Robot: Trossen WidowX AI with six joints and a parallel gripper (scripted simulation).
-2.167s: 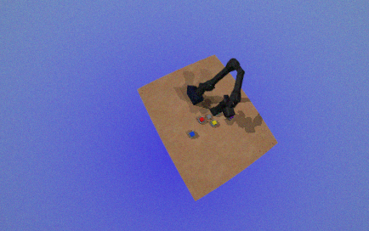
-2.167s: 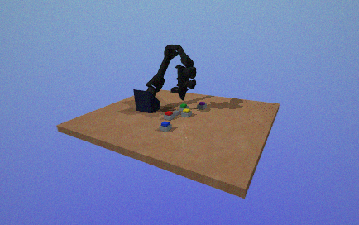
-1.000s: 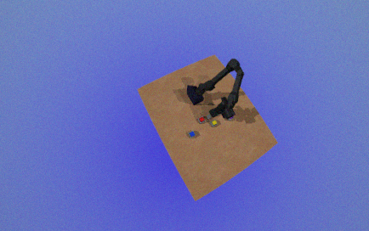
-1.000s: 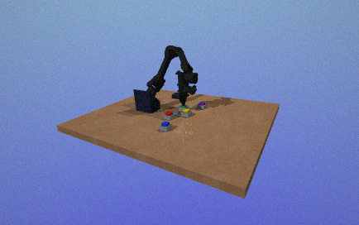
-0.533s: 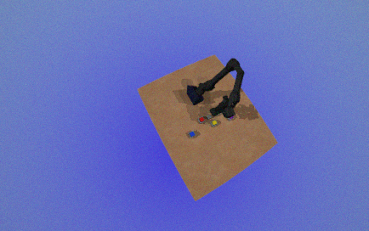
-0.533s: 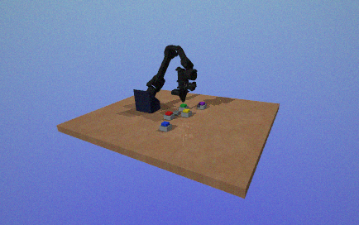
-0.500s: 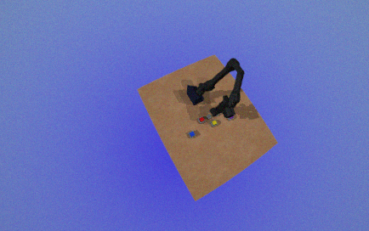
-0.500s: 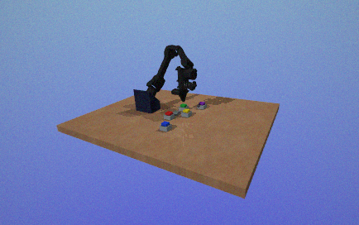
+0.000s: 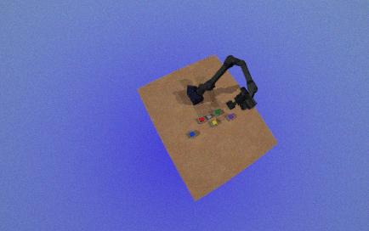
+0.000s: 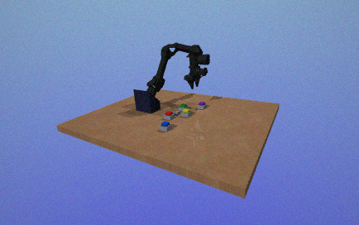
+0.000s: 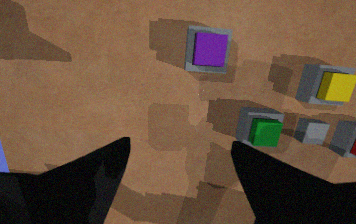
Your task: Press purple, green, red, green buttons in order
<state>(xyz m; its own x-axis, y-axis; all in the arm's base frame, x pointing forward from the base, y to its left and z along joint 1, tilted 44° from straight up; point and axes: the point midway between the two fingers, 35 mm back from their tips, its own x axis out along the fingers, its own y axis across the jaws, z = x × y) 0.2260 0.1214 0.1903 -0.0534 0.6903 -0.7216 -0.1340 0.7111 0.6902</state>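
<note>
The purple button (image 9: 230, 116) (image 10: 202, 103) (image 11: 210, 49) sits on a grey base, at the top middle of the wrist view. The green button (image 9: 218, 112) (image 10: 183, 106) (image 11: 265, 133) lies just beyond the right fingertip in the wrist view. The red button (image 9: 201, 120) (image 10: 169, 113) (image 11: 353, 146) is cut off at the right edge of the wrist view. All three caps stand up from their bases. My gripper (image 10: 193, 88) (image 11: 181, 145) is open and empty, high above the table and touching no button. In the top view the fingertips are hard to make out.
The yellow button (image 9: 214, 122) (image 10: 186, 111) (image 11: 337, 86) is near the green and purple ones. A small grey block (image 9: 209, 116) (image 10: 177, 112) (image 11: 316, 131) sits between green and red. The blue button (image 9: 192, 134) (image 10: 165, 124) stands apart. The arm's base is on the table, well in from its edges.
</note>
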